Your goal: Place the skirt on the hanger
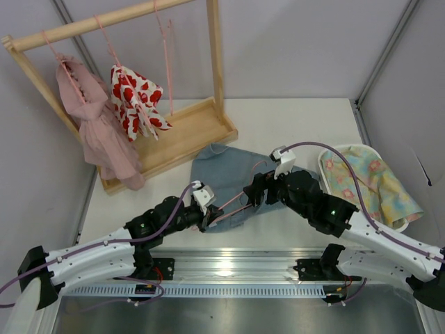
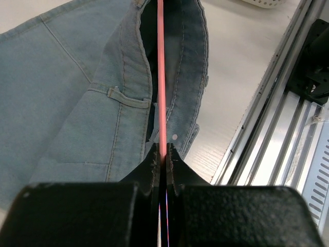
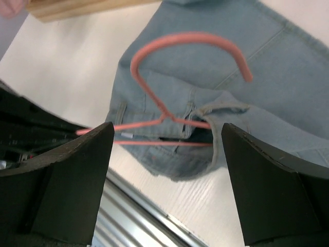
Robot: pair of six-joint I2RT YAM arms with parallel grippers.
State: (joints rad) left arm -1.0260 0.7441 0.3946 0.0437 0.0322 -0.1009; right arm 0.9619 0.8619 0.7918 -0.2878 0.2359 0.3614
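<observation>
The light blue denim skirt [image 1: 224,170] lies flat on the table in front of the rack, its waistband toward me. A pink wire hanger [image 1: 233,202] is held across the waistband. In the right wrist view its hook [image 3: 180,38] is in the air above the denim and one shoulder goes into the waistband opening of the skirt [image 3: 277,67]. My left gripper [image 1: 208,212] is shut on the hanger's wire [image 2: 161,77] at the skirt's [image 2: 61,92] waistband, jaws [image 2: 162,154] pinching it. My right gripper [image 1: 253,191] is open and empty, hovering over the hanger and waistband [image 3: 167,128].
A wooden clothes rack [image 1: 201,129] stands at the back left with a pink ruffled dress [image 1: 97,132], a white heart-print garment [image 1: 135,101] and an empty pink hanger [image 1: 167,62]. A white tray [image 1: 327,167] with a floral cloth sits at the right. A metal rail [image 1: 236,268] runs along the near edge.
</observation>
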